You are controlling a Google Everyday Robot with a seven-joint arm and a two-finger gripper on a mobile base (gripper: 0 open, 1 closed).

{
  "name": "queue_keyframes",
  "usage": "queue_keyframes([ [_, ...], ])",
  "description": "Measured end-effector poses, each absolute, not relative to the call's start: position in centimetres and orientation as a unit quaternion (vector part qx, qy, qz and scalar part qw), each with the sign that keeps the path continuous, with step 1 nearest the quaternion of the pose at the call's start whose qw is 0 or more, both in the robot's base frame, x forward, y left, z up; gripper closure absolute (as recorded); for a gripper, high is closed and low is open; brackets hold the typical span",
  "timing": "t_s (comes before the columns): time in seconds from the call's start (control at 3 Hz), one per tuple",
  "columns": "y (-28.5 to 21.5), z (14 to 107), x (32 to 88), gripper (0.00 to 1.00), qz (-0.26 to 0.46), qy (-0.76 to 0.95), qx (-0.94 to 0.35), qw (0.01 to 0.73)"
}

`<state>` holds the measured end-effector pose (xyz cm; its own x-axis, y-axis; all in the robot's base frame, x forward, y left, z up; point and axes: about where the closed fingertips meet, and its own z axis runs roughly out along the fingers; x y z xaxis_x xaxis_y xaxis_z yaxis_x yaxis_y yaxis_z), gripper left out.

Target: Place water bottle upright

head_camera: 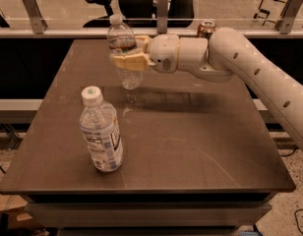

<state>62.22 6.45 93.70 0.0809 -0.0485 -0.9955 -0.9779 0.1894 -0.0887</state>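
Note:
The water bottle (123, 45) is a slim clear ribbed bottle with a red-and-dark label band and a small pale cap. It is held nearly upright above the far left part of the dark table (191, 141), its base a little over the surface. My gripper (128, 59) reaches in from the right on a white arm and is shut on the bottle's middle, with its tan fingers (126, 63) on either side.
A wider clear bottle (100, 130) with a white cap and white-blue label stands upright at the front left of the table. A can (206, 28) stands behind my arm at the far edge. A rail and chairs lie beyond the table.

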Motion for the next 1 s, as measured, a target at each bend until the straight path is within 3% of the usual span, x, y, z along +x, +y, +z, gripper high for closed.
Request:
queue_keyframes([
  [1.0, 6.1, 91.1, 62.7, 1.0, 0.429, 0.554, -0.438, 0.563],
])
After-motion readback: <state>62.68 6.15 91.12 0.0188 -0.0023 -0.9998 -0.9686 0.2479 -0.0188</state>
